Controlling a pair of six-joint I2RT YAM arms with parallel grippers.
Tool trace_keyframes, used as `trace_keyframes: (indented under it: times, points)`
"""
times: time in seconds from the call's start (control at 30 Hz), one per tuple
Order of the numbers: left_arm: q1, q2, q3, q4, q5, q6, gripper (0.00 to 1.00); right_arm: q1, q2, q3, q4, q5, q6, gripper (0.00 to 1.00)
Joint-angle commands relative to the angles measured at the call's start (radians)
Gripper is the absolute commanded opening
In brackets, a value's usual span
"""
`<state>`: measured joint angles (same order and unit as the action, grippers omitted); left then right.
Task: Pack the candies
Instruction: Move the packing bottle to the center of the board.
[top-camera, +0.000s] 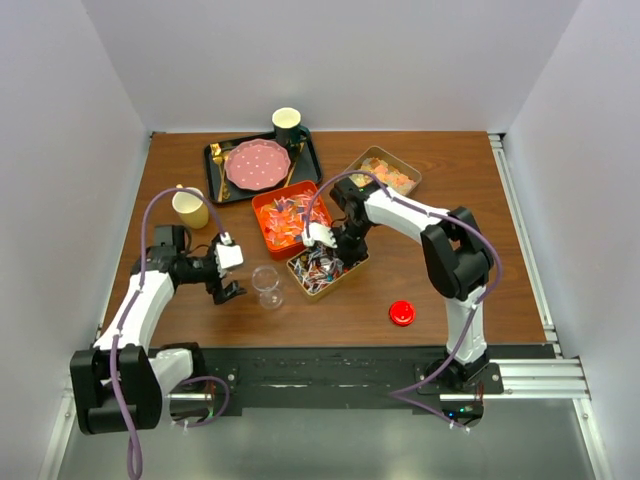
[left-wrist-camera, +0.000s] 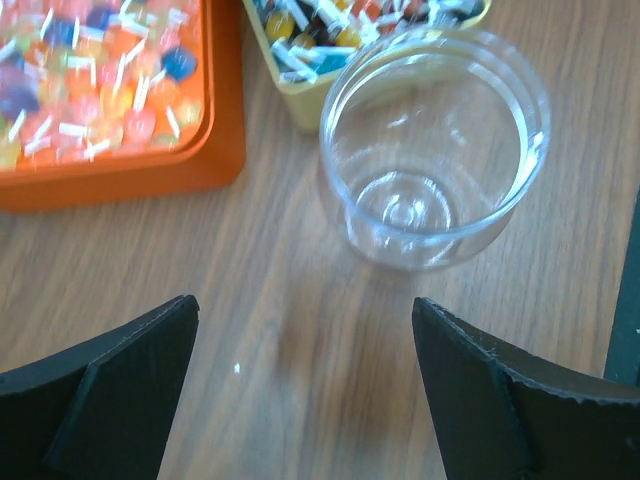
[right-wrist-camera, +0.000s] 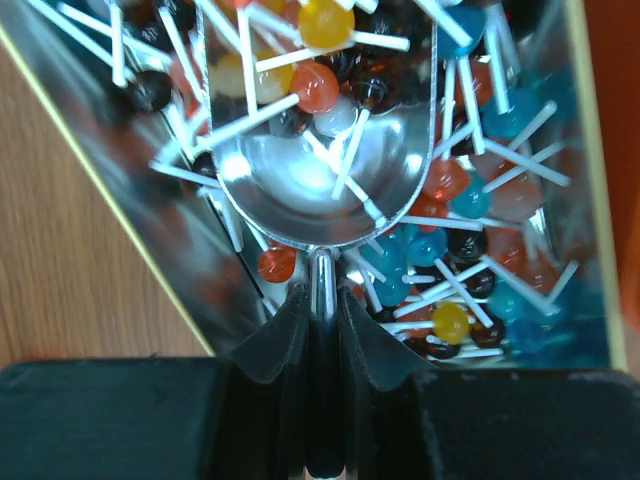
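Observation:
Small candies on white sticks fill a gold-rimmed metal tray (top-camera: 352, 268) (right-wrist-camera: 110, 190). My right gripper (top-camera: 333, 247) (right-wrist-camera: 322, 300) is shut on the handle of a metal scoop (right-wrist-camera: 310, 190), whose bowl lies in that tray with a few candies (right-wrist-camera: 315, 85) in it. Candies on white sticks fill an orange tray (left-wrist-camera: 215, 165). A clear plastic cup (top-camera: 267, 285) (left-wrist-camera: 435, 150) stands empty just in front of my left gripper (top-camera: 230, 290) (left-wrist-camera: 305, 310), which is open over bare wood with nothing between its fingers (left-wrist-camera: 150, 350).
A third tray (top-camera: 385, 172) with pale orange pieces sits at the back right. A round red lid (top-camera: 402, 313) lies near the front. A black tray (top-camera: 215, 180) holds a pink plate (top-camera: 258, 165); a dark green mug and a yellow cup (top-camera: 190, 207) stand nearby.

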<state>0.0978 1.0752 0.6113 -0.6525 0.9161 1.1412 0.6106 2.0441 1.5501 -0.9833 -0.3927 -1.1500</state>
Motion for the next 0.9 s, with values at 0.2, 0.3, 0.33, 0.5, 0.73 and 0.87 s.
trace_keyframes:
  times: [0.2, 0.3, 0.33, 0.5, 0.73, 0.87]
  points:
    - [-0.145, 0.025, -0.031, 0.178, 0.089, -0.029, 0.91, -0.005, -0.116, -0.151, 0.316, -0.121, 0.193, 0.0]
    - [-0.158, 0.045, -0.031, 0.201, 0.078, -0.038, 0.9, -0.003, -0.156, -0.194, 0.379, -0.114, 0.2, 0.0]
    - [-0.162, 0.058, -0.031, 0.215, 0.075, -0.047, 0.9, -0.005, -0.174, -0.215, 0.393, -0.106, 0.196, 0.0]
    - [-0.182, 0.092, -0.021, 0.231, 0.05, -0.061, 0.88, -0.028, -0.231, -0.258, 0.388, -0.101, 0.145, 0.0]
    - [-0.181, 0.028, -0.008, 0.179, -0.011, -0.112, 0.88, -0.126, -0.323, -0.271, 0.281, -0.13, 0.069, 0.0]
    - [-0.147, -0.011, -0.021, 0.209, -0.089, -0.21, 0.92, -0.156, -0.363, -0.251, 0.264, -0.147, 0.049, 0.0]
